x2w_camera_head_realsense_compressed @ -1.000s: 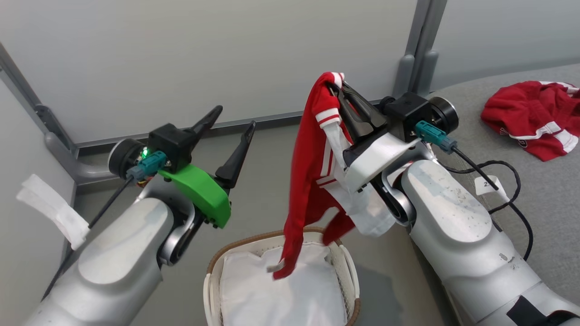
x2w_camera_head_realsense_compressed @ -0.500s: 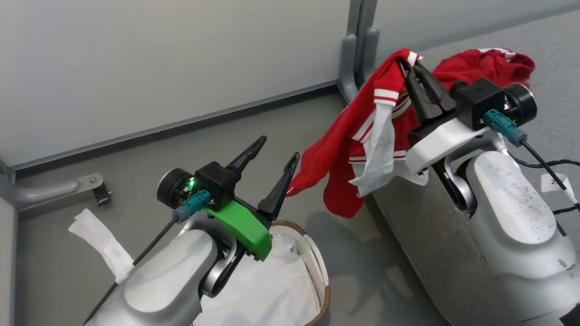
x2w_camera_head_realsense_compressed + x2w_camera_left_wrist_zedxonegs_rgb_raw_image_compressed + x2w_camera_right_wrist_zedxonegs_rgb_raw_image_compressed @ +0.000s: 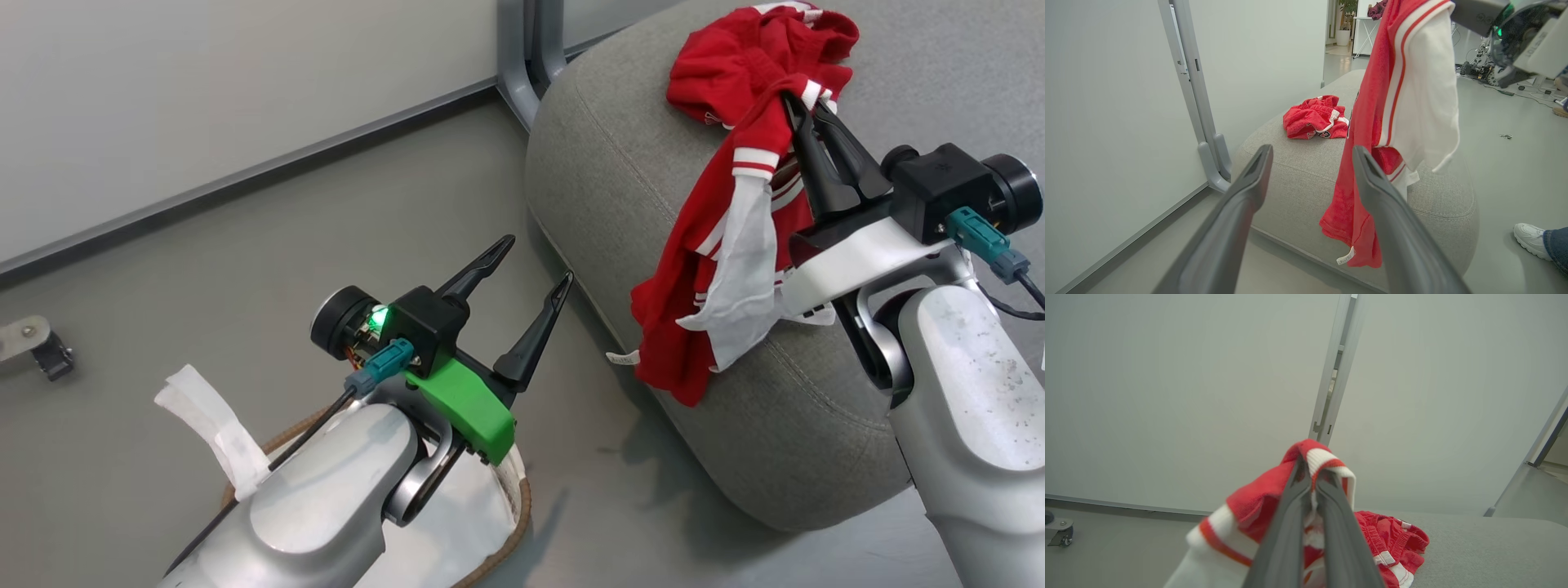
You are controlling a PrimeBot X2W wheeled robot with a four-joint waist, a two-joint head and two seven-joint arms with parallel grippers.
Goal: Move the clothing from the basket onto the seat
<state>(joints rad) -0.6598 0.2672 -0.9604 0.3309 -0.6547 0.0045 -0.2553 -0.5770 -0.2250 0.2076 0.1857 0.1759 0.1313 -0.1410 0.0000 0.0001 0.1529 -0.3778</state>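
My right gripper (image 3: 804, 102) (image 3: 1308, 467) is shut on a piece of red clothing (image 3: 718, 245) (image 3: 1392, 102) (image 3: 1249, 506) with white stripes. The garment hangs over the near-left edge of the grey seat (image 3: 620, 180) (image 3: 1298, 163) (image 3: 1494, 547). A second red garment (image 3: 751, 57) (image 3: 1314, 122) (image 3: 1392, 543) lies crumpled on the seat beyond it. My left gripper (image 3: 535, 265) (image 3: 1310, 153) stands open and empty above the floor, left of the seat. The basket (image 3: 522, 498) peeks out under my left forearm, a white sheet (image 3: 465, 514) inside it.
Grey partition walls with a metal post (image 3: 522, 57) (image 3: 1204, 143) stand behind the seat. A caster foot (image 3: 41, 347) sits on the floor at far left. A person's white shoe (image 3: 1531, 241) rests on the floor right of the seat.
The head camera has swung right, so the seat now fills the right side. My right gripper has carried the hanging garment from above the basket to over the seat's edge.
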